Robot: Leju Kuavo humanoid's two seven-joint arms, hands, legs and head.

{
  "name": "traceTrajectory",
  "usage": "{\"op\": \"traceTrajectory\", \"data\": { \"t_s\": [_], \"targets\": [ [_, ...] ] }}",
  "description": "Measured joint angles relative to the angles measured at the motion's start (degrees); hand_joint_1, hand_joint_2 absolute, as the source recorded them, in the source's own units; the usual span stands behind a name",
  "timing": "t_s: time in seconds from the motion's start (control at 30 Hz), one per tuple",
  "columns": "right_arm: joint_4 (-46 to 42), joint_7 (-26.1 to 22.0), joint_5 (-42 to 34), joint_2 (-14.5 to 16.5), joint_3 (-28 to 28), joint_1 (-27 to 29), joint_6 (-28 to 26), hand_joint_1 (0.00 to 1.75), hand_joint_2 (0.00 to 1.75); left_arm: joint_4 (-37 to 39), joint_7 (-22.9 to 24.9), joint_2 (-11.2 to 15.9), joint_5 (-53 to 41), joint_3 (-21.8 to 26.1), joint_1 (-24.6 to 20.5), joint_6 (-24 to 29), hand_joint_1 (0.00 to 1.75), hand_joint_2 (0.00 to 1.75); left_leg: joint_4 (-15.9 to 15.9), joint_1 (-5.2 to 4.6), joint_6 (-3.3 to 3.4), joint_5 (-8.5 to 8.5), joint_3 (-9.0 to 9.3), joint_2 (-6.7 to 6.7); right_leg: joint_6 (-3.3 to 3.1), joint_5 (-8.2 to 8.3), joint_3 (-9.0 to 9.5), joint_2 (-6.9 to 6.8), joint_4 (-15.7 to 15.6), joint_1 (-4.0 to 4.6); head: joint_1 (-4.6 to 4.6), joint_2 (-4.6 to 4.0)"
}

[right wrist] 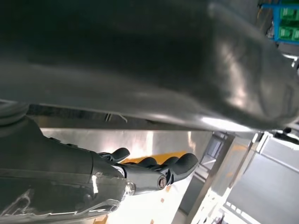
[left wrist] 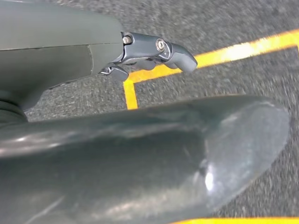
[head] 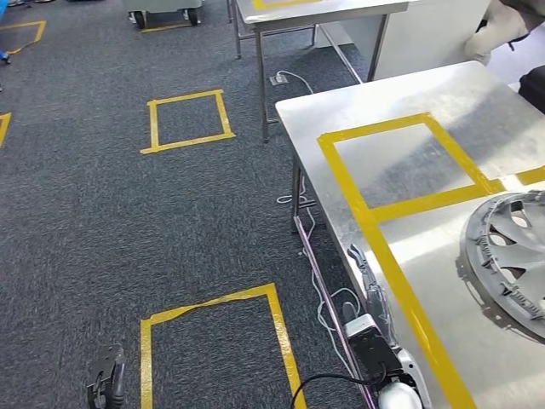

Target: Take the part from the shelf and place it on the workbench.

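Hubcap (head: 507, 256) flat on workbench (head: 411, 162), round, no long axis. Right hand (head: 373, 285) and left hand (head: 106, 379): fingers apart, holding nothing.

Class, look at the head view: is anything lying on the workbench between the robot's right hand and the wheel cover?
Nothing visible. The right hand sits at the workbench edge; only bare steel and a yellow tape line separate it from the wheel cover.
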Motion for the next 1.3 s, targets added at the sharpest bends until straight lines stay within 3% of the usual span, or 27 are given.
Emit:
{"op": "traceTrajectory", "data": {
  "t_s": [0.07,0.1,0.13,0.2,0.27,0.33,0.37,0.43,0.5,0.57,0.6,0.67,0.73,0.8,0.87,0.93,1.0,1.07,1.1,1.17,1.23,1.3],
  "targets": [
    [0.1,0.0,-0.1,0.0,0.0,0.4,0.0,0.0,0.0,0.0,0.2,0.0,-0.1,0.0,0.1,0.1,0.0,0.0,5.5,0.11,-0.38,-2.08,-2.08,0.66,0.0,0.07,-0.25,-1.9,0.0,0.03,-0.01,0.0],
    [0.1,0.0,-0.2,0.0,0.0,0.6,0.0,0.0,0.0,0.0,0.3,0.0,-0.1,0.0,0.1,0.1,0.0,0.0,5.5,0.21,-0.52,-1.63,-1.65,0.84,0.04,0.1,-0.32,-2.78,0.0,0.01,-0.01,0.0],
    [0.2,0.0,-0.2,0.0,0.0,0.6,0.0,0.0,0.0,0.0,0.3,0.0,-0.1,0.0,0.2,0.1,0.0,0.0,3.3,0.31,-0.64,-0.35,-0.1,1.23,0.14,0.11,-0.35,-3.6,0.0,-0.01,0.0,0.0],
    [0.2,0.0,-0.2,0.0,0.0,0.6,-0.1,0.0,0.0,0.0,0.4,0.0,-0.1,0.0,0.1,0.2,0.0,0.0,-4.3,0.31,-0.91,2.52,4.68,3.64,0.64,-0.06,-0.4,-5.06,0.3,0.15,-0.08,0.0],
    [0.1,-0.1,-0.2,0.0,-0.1,0.6,-0.1,0.0,0.0,0.0,0.4,0.0,-0.1,0.0,0.0,0.2,0.0,0.0,-9.1,0.1,-0.19,3.63,7.37,5.33,1.29,-0.33,-0.5,-6.36,0.6,0.51,-0.02,0.0],
    [0.1,-0.1,-0.2,0.0,-0.1,0.6,-0.1,0.0,0.0,0.0,0.4,0.0,-0.1,0.0,0.1,0.2,0.0,0.0,-9.6,-0.12,1.08,3.65,7.29,4.41,1.64,-0.47,-0.44,-7.57,0.7,0.57,0.15,0.0],
    [0.1,-0.1,-0.2,0.0,0.0,0.5,-0.1,0.0,0.0,0.0,0.4,0.0,-0.1,0.0,0.3,0.3,0.0,0.0,-9.6,-0.14,1.49,3.71,7.19,3.81,1.84,-0.71,-0.43,-7.52,0.8,0.42,0.18,0.0],
    [0.2,-0.2,-0.4,0.0,0.0,0.5,-0.2,0.0,0.0,0.0,0.4,0.1,-0.3,0.0,0.4,0.4,0.0,0.0,-9.7,-0.06,2.3,3.94,7.1,2.53,2.24,-2.65,-1.42,-4.88,3.5,0.04,0.28,0.0],
    [0.2,-0.2,-0.7,0.0,0.0,0.7,-0.2,0.0,0.0,0.0,0.5,0.1,-0.4,0.0,0.2,0.5,0.0,0.0,-9.7,-0.07,2.88,4.11,6.95,1.15,2.38,-6.27,-4.63,-1.41,10.5,-0.1,0.51,0.0],
    [0.4,-0.3,-1.0,0.0,0.0,1.0,-0.2,0.0,0.0,0.0,0.5,0.2,-0.5,0.0,0.2,0.4,0.0,0.0,-9.7,-0.26,3.13,4.18,6.83,-0.43,2.19,-8.26,-7.92,-0.39,16.9,-0.02,0.59,0.0],
    [0.5,-0.3,-1.2,0.0,0.0,1.1,-0.3,0.0,0.0,0.0,0.5,0.3,-0.5,0.0,0.3,0.3,0.0,0.0,-9.6,-0.35,3.16,4.19,6.83,-1.3,1.95,-7.64,-8.38,-0.21,17.3,0.05,0.58,0.0],
    [0.6,-0.5,-1.7,0.0,0.0,1.3,-0.6,0.0,0.0,0.0,0.6,0.3,-0.7,0.0,0.4,0.3,0.0,0.0,-9.6,-0.37,3.16,4.2,6.92,-3.1,1.22,-3.52,-6.33,0.78,11.8,0.25,0.6,0.0],
    [0.7,-0.7,-2.1,0.0,0.0,1.3,-0.9,0.0,0.0,0.0,0.5,0.1,-1.1,0.0,0.4,0.2,0.0,0.0,-9.6,-0.22,3.0,4.29,6.79,-4.72,0.53,0.07,-3.21,3.62,4.7,0.28,0.57,0.0],
    [0.8,-0.9,-2.4,0.0,0.0,1.4,-1.0,0.0,0.0,0.0,0.5,-0.1,-1.6,0.0,0.5,0.2,0.0,0.0,-9.6,0.17,2.48,4.62,6.26,-6.08,0.37,0.82,-1.93,5.06,1.8,0.35,0.67,0.0],
    [0.9,-1.0,-2.7,0.0,0.0,1.5,-1.3,0.0,0.0,0.0,0.4,0.1,-2.3,-0.1,0.9,0.2,0.0,0.0,-10.0,0.47,1.75,5.0,5.73,-6.71,0.44,1.0,-1.51,3.74,0.6,0.43,0.78,0.0],
    [0.9,-1.3,-3.0,0.1,0.0,1.6,-1.5,0.0,0.0,0.0,0.3,0.1,-3.2,-0.3,1.2,0.3,0.0,0.0,-8.9,0.19,1.28,3.98,4.82,-3.99,0.4,1.49,-0.72,2.2,-1.2,0.27,0.62,0.0],
    [1.0,-1.4,-3.1,0.1,0.0,1.8,-1.5,0.0,0.0,0.0,0.4,0.0,-3.7,-0.8,1.0,0.4,0.0,0.0,-3.3,-0.08,0.94,0.98,1.89,-0.48,0.36,1.74,-0.16,0.48,-2.1,0.19,0.43,0.0],
    [1.3,-1.5,-3.2,0.1,0.0,2.0,-1.6,0.0,0.0,0.0,0.4,0.1,-3.9,-1.0,0.8,0.5,0.0,0.0,3.2,0.15,0.43,-1.0,-1.62,0.44,0.43,1.5,0.05,-1.39,-2.2,0.1,0.28,0.0],
    [1.4,-1.5,-3.3,0.1,0.1,2.0,-1.7,0.0,0.0,0.0,0.4,0.1,-4.0,-1.1,0.9,0.5,0.0,0.0,4.4,0.34,0.12,-0.6,-2.35,0.63,0.55,1.29,0.18,-2.23,-2.1,-0.02,0.22,0.0],
    [1.6,-1.5,-3.3,0.1,0.1,2.0,-1.7,0.0,0.0,0.0,0.5,0.1,-4.1,-1.3,1.1,0.5,0.0,0.0,0.5,0.81,-0.72,2.93,-0.65,1.63,1.1,0.66,0.54,-3.69,-1.8,-0.44,0.2,0.0],
    [1.6,-1.5,-3.3,0.1,0.0,1.9,-1.8,0.0,0.0,0.1,0.4,0.0,-4.3,-1.5,0.9,0.3,0.0,0.0,-6.2,1.02,-1.58,6.06,2.55,4.68,2.07,-0.38,0.67,-4.92,-0.8,-0.52,-0.13,0.0],
    [1.6,-1.6,-3.3,0.1,0.0,1.9,-1.9,0.0,0.0,0.1,0.3,-0.2,-4.5,-1.6,0.6,0.0,0.0,0.0,-8.8,0.87,-0.81,6.32,3.74,6.29,2.86,-1.3,0.7,-5.91,0.2,-0.16,-0.28,0.0]
  ]
}}
